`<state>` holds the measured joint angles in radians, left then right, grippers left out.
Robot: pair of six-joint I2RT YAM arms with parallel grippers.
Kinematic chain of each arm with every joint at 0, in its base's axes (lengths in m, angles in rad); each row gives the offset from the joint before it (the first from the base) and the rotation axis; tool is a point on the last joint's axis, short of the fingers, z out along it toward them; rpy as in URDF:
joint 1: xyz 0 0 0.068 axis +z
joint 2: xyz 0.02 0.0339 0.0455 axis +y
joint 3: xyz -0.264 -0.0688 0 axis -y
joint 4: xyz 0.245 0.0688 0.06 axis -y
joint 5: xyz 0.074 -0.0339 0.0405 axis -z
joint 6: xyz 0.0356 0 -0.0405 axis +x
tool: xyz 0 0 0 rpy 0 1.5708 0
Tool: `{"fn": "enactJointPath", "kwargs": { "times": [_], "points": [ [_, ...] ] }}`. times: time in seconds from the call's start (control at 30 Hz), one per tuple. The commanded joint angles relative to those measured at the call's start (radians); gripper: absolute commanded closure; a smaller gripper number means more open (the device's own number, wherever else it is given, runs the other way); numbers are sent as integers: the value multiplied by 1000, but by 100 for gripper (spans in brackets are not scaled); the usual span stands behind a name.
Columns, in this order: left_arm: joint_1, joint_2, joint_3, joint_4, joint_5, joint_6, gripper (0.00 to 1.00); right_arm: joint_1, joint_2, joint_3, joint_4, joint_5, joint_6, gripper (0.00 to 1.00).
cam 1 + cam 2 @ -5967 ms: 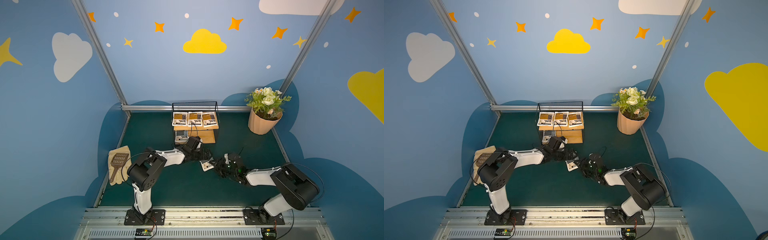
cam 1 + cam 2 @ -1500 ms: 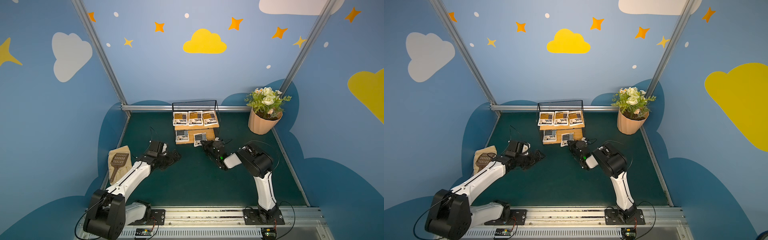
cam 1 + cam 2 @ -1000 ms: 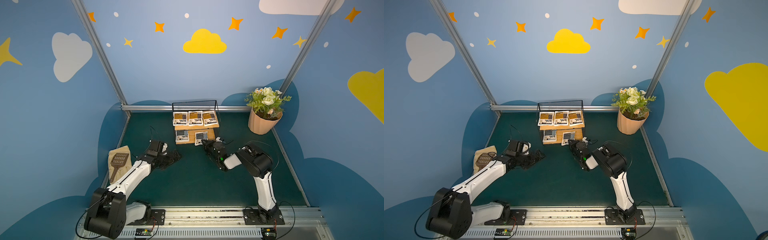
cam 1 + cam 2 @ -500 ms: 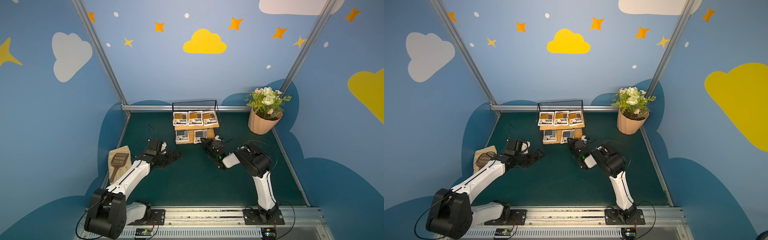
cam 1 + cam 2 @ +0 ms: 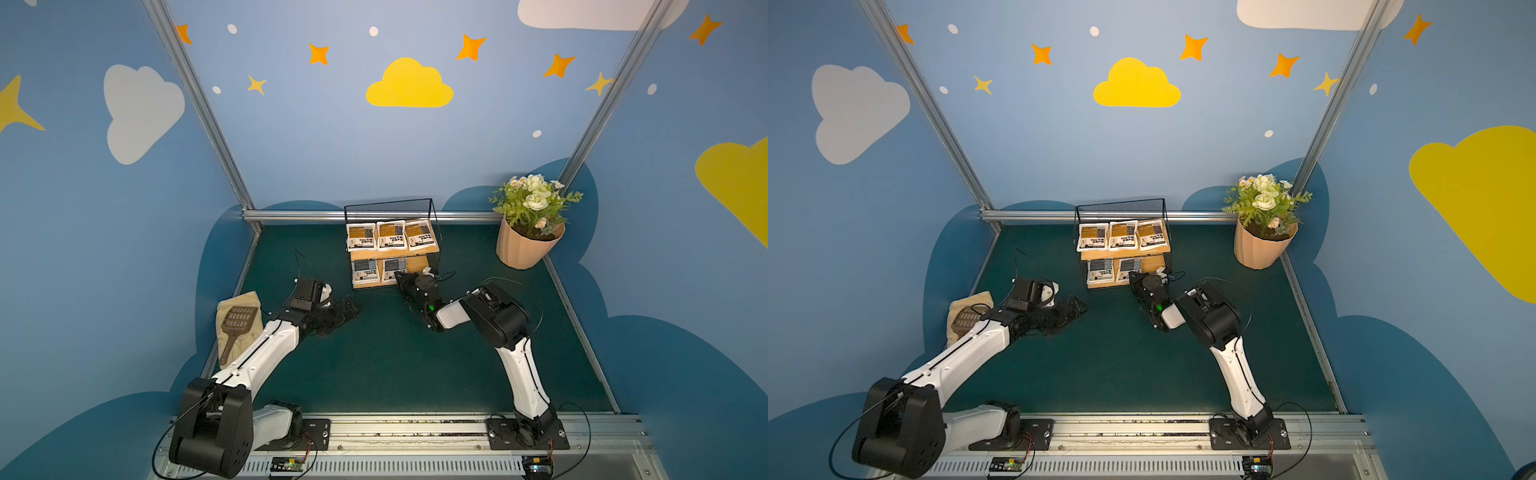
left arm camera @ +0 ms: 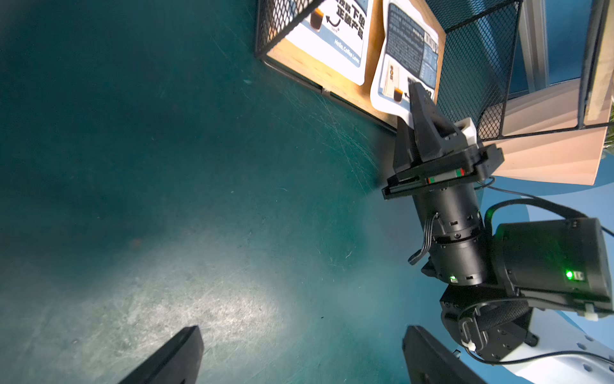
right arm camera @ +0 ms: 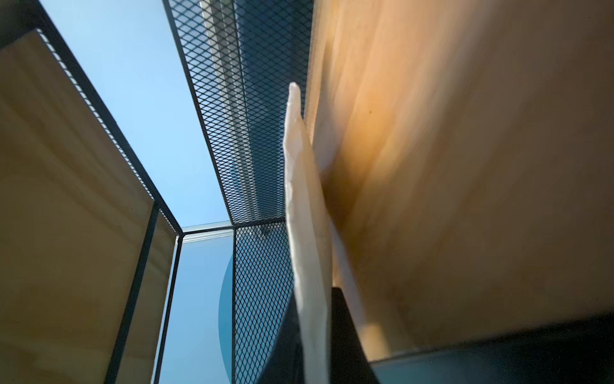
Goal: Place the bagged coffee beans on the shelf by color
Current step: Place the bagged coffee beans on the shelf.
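Note:
The shelf (image 5: 390,208) stands at the back middle in both top views. Three orange-labelled bagged coffee beans (image 5: 390,235) lie on its upper board. Two grey-blue ones lie on the lower board, the left one (image 5: 365,270) free. My right gripper (image 5: 401,276) is shut on the front corner of the right one (image 5: 394,266). The right wrist view shows this pouch (image 7: 305,232) edge-on between the black fingers (image 7: 342,332). My left gripper (image 5: 353,307) hangs open and empty over the green mat, left of the shelf (image 5: 1121,208); its wrist view shows the held pouch (image 6: 408,50).
A peach ribbed flower pot (image 5: 524,249) stands at the back right. A tan cloth with a brown grid tool (image 5: 239,328) lies at the mat's left edge beside my left arm. Metal rails bound the mat.
Since six seconds ago the right gripper has brought the grey-blue pouch from the mat onto the lower board, lately sliding it slightly left, towards the other pouch. The left arm has drawn back leftwards and now holds still.

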<state>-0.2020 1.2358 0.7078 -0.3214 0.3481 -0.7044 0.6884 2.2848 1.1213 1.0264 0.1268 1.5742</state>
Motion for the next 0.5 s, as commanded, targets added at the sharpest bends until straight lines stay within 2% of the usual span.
{"fn": "enactJointPath", "kwargs": {
  "times": [0.0, 0.1, 0.2, 0.3, 0.47],
  "points": [
    [8, -14, 15, 5, 16, 5, 0, -9, 19, 29, -54, 1, -8, 81],
    [9, -20, 14, 3, 17, 5, 0, -12, 2, 16, -82, 12, -13, 55],
    [9, -24, 13, 2, 19, 5, 0, -12, -27, -6, -109, 17, -27, 38],
    [10, -26, 15, 2, 19, 6, 0, -11, -50, -27, -114, 14, -33, 27],
    [11, -37, 15, -4, 17, 8, 0, -8, -87, -72, -113, 7, -35, 24]
  ]
}}
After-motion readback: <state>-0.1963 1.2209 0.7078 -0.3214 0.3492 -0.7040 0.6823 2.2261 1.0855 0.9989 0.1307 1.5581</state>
